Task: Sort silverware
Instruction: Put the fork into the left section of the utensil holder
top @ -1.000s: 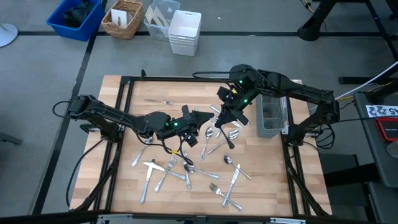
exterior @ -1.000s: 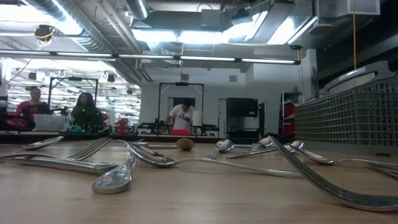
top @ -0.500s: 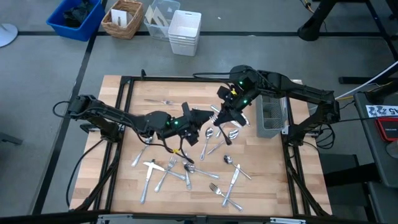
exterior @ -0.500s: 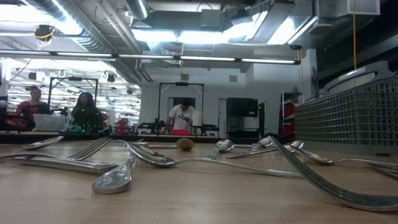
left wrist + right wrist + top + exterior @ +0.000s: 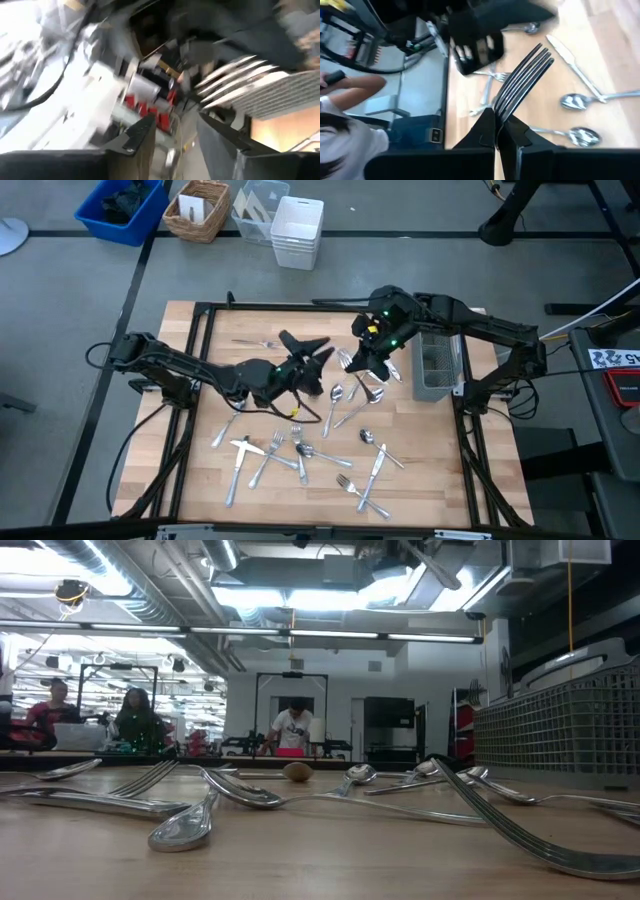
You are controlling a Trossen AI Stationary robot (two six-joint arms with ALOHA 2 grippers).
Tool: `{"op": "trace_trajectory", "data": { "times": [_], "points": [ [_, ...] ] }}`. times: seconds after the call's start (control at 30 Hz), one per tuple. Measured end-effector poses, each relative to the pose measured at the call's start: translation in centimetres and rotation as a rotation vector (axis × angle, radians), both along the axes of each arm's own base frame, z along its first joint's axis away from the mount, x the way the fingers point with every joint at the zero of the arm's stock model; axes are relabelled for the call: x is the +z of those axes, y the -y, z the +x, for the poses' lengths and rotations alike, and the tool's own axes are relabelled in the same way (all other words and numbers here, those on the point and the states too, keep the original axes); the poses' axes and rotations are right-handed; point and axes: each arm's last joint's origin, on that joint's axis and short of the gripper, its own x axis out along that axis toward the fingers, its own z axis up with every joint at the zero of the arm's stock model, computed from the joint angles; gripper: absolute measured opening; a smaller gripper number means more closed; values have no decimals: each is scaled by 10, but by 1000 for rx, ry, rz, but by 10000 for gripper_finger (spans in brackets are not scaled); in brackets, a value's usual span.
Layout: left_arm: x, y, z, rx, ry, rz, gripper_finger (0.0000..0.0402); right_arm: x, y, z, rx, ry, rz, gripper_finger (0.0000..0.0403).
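Wooden bench [image 5: 200, 450] inside black frame; bins on floor beyond. Left tool [image 5: 305, 347] raised above bench centre, arm stretched low from left edge, fingers spread, holding nothing. Right tool [image 5: 362, 360] just beside it, arm bent in from right, clenched on fork [image 5: 522, 82], tines pointing outward. Remaining silverware [image 5: 300, 450] scattered, shiny, across bench middle and front. Mesh caddy [image 5: 437, 365] at right edge.

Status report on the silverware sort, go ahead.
Left gripper open, empty, above table centre. Right gripper shut on a fork, near the caddy. Nothing blocking.
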Motion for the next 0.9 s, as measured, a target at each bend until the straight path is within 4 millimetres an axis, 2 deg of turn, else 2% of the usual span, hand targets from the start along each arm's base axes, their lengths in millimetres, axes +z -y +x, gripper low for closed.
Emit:
{"op": "trace_trajectory", "data": {
  "times": [0.27,0.43,0.67,0.9],
  "points": [
    [-10,-1,-1,52,-28,-94,138,1,29,-21,-124,-45,-148,4],
    [-33,-6,-3,77,-116,-214,138,1,52,-40,-275,-147,-362,5],
    [-63,-27,-11,123,-187,-485,138,-2,84,-59,-471,-298,-610,3],
    [-72,-54,-14,141,-198,-668,138,2,106,-76,-547,-319,-633,4]
  ]
}}
